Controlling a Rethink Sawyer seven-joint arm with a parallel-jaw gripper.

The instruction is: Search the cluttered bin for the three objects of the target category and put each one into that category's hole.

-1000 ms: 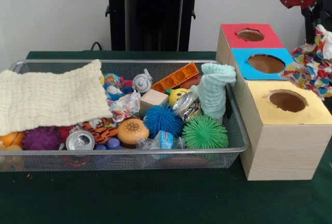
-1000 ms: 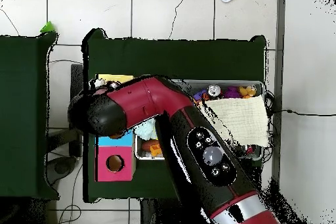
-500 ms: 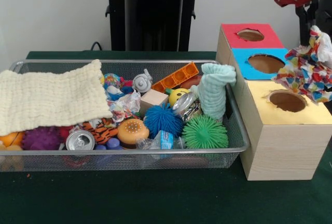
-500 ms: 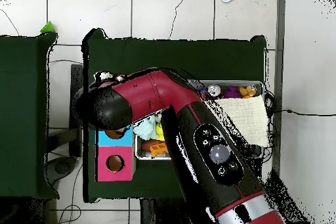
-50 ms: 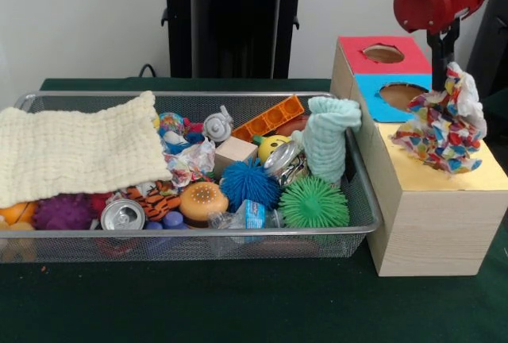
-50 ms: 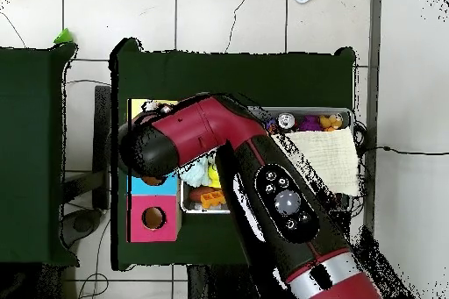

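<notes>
My gripper (image 5: 445, 67) is shut on a crumpled multicoloured cloth (image 5: 441, 128), which hangs over the yellow section (image 5: 414, 179) of the wooden sorting box and hides its hole. The blue hole (image 5: 401, 94) and the red hole (image 5: 383, 53) lie behind it. In the wire bin (image 5: 198, 233), a pale yellow cloth (image 5: 75, 149) is draped over the left side and a mint cloth (image 5: 328, 136) stands bunched at the right end. In the overhead view the red arm (image 6: 197, 138) covers the gripper and most of the box; the red section (image 6: 154, 218) shows.
The bin also holds blue (image 5: 248, 182) and green (image 5: 313, 202) spiky balls, a burger toy (image 5: 202, 199), a can (image 5: 122, 215), a wooden block (image 5: 235, 152) and an orange tray (image 5: 268, 118). A black stand (image 5: 230, 17) rises behind the bin.
The arm has swung left in the front view, carrying the multicoloured cloth from beyond the box's right side to above the yellow hole. Nothing in the bin has moved.
</notes>
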